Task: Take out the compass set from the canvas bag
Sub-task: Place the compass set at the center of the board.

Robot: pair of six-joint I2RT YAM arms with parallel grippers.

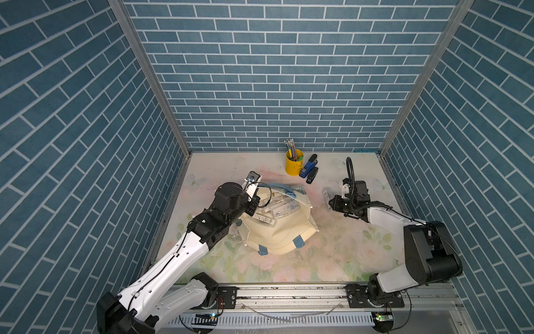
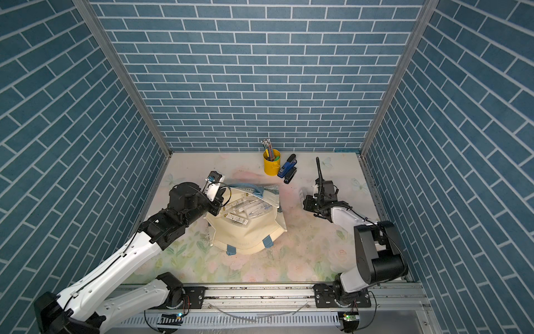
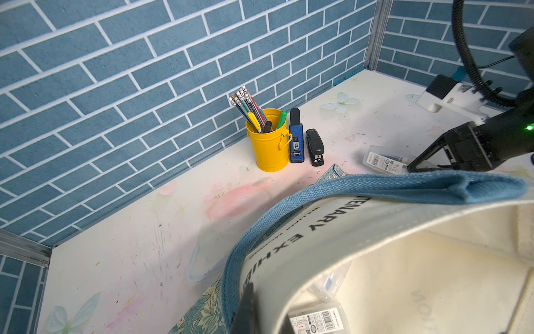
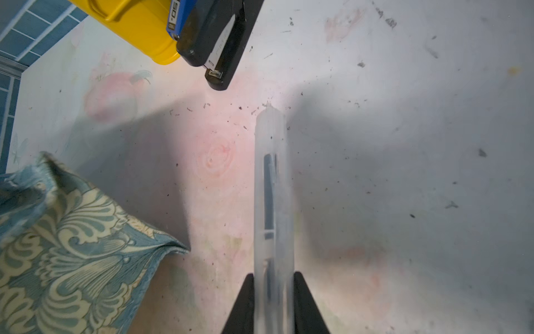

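Left end effector (image 1: 255, 208) is pinching shut on the bag (image 1: 278, 237) rim at frame centre, apparently propping the mouth open so the cases inside are reachable. Right end effector (image 4: 273, 276) is clamping one clear compass set (image 4: 271, 185), already outside the bag and right of centre in both top views, over bare counter (image 4: 404, 144), presumably for setting down. Legible: "TENARY EXHIBI" is running along the bag rim in the left wrist view and "50" is showing on the blue stapler (image 3: 296, 141); the case barcode labels are too small to read.
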